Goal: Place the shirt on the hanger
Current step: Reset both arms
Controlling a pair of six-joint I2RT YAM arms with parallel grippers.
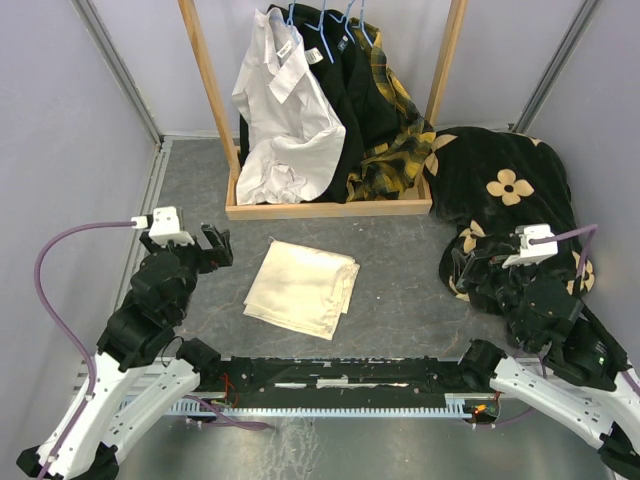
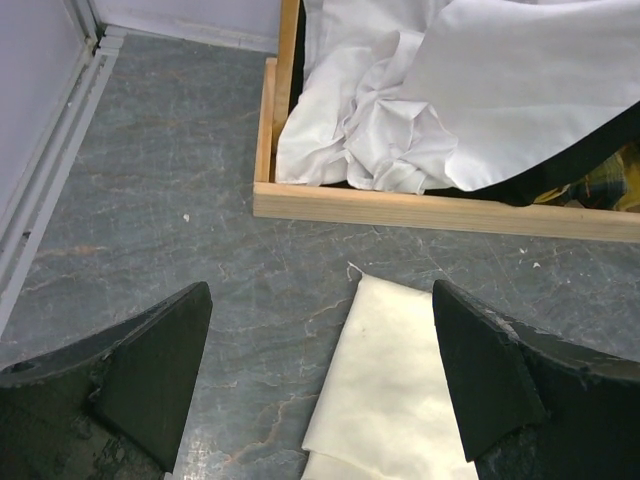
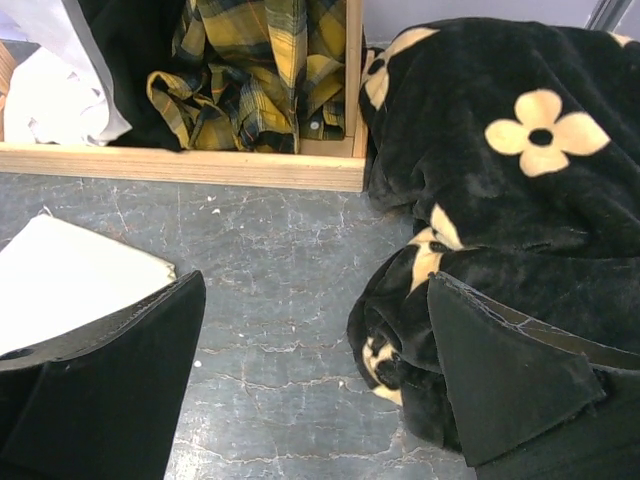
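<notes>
By the look of things the task is finished or all but finished: the shirt point(image 1: 285, 120) hangs at 12 o'clock in the overhead view, at the left end of the rack, its collar under the hook of the hanger point(image 1: 291, 14). How squarely the shoulders sit on the wire cannot be told, since cloth hides the triangle. At most, a check of the drape seems left to do. The left end effector point(image 2: 320, 295), at 8 o'clock, is released with its dark wedge-shaped fingers spread wide and nothing between them. The right end effector point(image 3: 312, 290), at 4 o'clock, is equally spread and empty, over the near left part of the blanket point(image 1: 505, 175). The shirt is thin, plain white weave, smooth over the back and crumpled where its tail pools in the wooden tray point(image 1: 330, 209), a pale, square-edged frame at the rack's foot. The hanger is slender light-blue wire. Beside the shirt hang a matte black garment point(image 1: 345, 100) and a yellow-and-black plaid shirt point(image 1: 395, 150). At the centre a cream folded cloth point(image 1: 302, 287) lies flat, a soft-cornered square. The blanket, at 2 o'clock, is plush black fleece with cream flowers, heaped in folds. The counter point(image 1: 400, 290) is grey, hard and veined like stone.
</notes>
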